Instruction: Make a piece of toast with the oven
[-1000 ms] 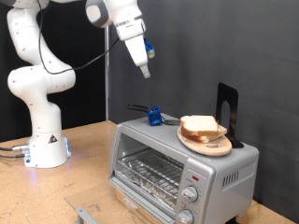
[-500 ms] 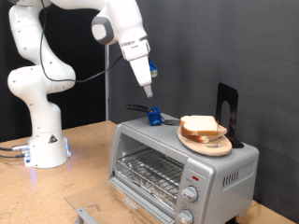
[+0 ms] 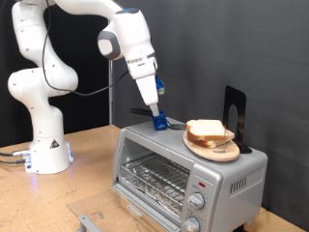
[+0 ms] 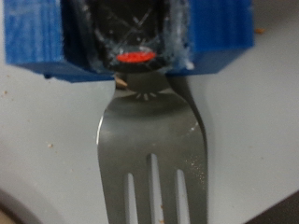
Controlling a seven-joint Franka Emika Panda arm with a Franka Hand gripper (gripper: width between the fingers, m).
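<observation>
Gripper (image 3: 156, 112) low over blue-handled fork (image 4: 149, 140) atop oven (image 3: 183, 164); fingers open; toast (image 3: 207, 130) on plate (image 3: 214, 149)

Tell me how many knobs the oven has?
2. Both knobs sit on the oven's front at the exterior view's right: one above the other. The picture's bottom edge may hide more.

You see a silver-grey oven (image 3: 188, 172) carrying pale tan toast (image 3: 207, 130) with a darker brown crust on a wooden-brown plate (image 3: 214, 150). The fork (image 4: 149, 140) is shiny silver in a bright blue holder (image 4: 220, 37), and the arm (image 3: 39, 87) is white.
</observation>
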